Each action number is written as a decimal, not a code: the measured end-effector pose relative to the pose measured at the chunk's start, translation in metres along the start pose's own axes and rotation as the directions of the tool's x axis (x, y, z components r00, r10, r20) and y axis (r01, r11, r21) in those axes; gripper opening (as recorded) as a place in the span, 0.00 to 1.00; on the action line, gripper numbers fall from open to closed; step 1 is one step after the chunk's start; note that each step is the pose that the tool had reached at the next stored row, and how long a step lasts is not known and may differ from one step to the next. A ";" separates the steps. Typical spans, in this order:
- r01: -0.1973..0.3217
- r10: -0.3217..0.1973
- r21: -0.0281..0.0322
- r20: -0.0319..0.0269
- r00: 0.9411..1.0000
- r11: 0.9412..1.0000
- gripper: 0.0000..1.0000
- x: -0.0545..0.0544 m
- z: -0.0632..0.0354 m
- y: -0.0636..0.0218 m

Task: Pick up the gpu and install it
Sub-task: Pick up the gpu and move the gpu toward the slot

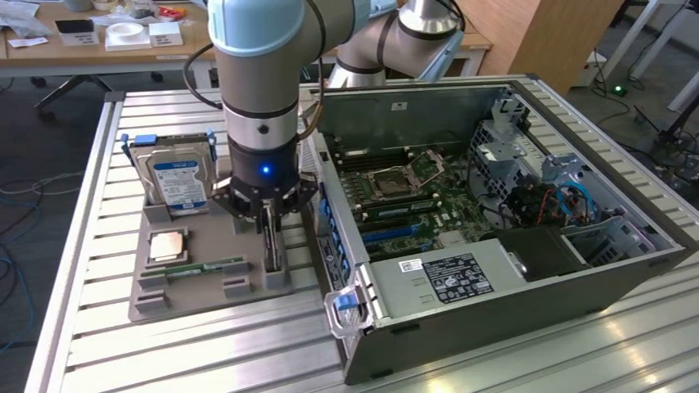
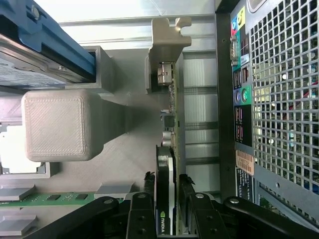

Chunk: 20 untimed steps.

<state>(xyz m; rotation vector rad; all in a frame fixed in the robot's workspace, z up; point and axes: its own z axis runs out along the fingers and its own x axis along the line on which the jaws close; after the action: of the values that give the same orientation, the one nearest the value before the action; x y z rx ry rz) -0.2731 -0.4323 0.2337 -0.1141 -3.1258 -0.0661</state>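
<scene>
The gpu (image 1: 272, 250) stands on edge in a slot of the grey parts tray (image 1: 202, 295), just outside the open computer case (image 1: 492, 270). My gripper (image 1: 270, 223) has come straight down over the card. In the wrist view the two black fingers (image 2: 148, 199) press against both faces of the gpu (image 2: 166, 164), and the gripper (image 2: 168, 179) is shut on it. The card's silvery bracket (image 2: 167, 55) sits at the far end, still seated in the tray holder. The motherboard (image 1: 410, 192) lies exposed inside the case.
A silver hard drive (image 1: 180, 182) with a blue-white label stands upright in the tray beside the arm. A processor (image 1: 166, 246) and a green memory stick (image 1: 208, 268) lie in the tray. The case's rear panel (image 2: 269, 99) runs close alongside the card. A grey tray post (image 2: 60, 124) stands on the other side.
</scene>
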 end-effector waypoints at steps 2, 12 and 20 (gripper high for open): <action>0.000 0.000 0.000 0.000 1.000 1.000 0.33 0.000 0.0000 -0.0008; 0.000 0.000 0.000 0.000 1.000 1.000 0.33 -0.001 -0.0001 -0.0012; 0.000 0.000 0.000 0.000 1.000 1.000 0.33 -0.001 -0.0001 -0.0012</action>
<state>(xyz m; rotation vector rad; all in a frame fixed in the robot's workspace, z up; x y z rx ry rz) -0.2726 -0.4335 0.2337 -0.1144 -3.1257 -0.0660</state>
